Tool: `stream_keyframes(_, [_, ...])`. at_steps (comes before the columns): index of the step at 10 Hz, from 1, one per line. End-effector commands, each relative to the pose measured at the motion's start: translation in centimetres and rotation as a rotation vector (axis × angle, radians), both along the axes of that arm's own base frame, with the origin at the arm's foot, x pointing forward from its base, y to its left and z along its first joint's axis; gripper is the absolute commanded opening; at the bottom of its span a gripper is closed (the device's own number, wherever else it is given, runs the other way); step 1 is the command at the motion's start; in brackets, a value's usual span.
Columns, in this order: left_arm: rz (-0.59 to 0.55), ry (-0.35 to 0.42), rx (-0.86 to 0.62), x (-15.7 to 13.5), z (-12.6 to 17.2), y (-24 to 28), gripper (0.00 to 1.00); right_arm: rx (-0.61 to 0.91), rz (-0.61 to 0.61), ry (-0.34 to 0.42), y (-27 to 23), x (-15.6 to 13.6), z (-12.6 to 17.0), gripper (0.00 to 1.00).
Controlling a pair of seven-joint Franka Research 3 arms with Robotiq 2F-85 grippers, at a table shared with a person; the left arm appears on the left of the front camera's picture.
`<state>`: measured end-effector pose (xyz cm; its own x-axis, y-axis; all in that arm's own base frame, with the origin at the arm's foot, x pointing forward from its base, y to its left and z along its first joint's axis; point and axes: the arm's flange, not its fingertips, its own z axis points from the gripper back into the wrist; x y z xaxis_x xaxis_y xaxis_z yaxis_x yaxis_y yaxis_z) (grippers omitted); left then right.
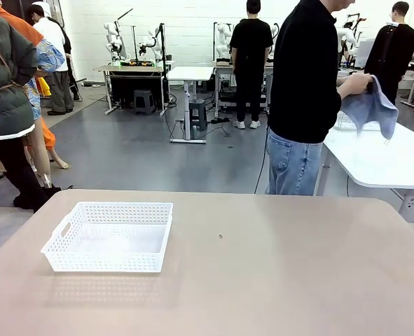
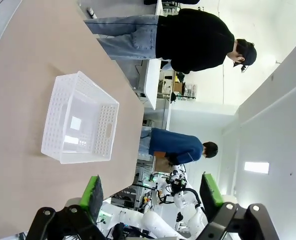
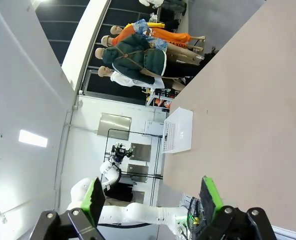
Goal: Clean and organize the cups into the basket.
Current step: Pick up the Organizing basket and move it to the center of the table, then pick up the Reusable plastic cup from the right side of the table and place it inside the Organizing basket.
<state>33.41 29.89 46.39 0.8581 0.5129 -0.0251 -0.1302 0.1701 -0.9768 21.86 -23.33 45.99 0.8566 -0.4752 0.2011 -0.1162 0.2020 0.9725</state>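
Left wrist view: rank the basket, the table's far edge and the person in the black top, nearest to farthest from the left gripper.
From the left gripper:
1. basket, on the table straight ahead of the fingers.
2. table's far edge, just past the basket.
3. person in the black top, standing on the floor beyond that edge, off to one side.

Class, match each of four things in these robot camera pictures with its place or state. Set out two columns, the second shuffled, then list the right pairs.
Things:
1. white lattice basket
2. blue cloth
3. left gripper
4. white side table

Places or states:
A. held in the person's hand
B. open, holding nothing
C. beyond the tan table, at the robot's right
D. on the tan table, left part

Pairs: 1-D, 2-A, 3-B, 4-C
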Motion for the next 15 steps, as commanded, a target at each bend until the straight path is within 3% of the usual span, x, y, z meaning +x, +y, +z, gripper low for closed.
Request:
stream_keyframes(1, [0.021, 0.004, -0.020, -0.01, 0.16, 0.00, 1.00, 0.009, 0.002, 0.004, -0.05, -0.07, 0.10, 1.00])
stream_keyframes(15, [0.021, 0.004, -0.020, -0.01, 0.16, 0.00, 1.00, 0.009, 0.002, 0.004, -0.05, -0.07, 0.10, 1.00])
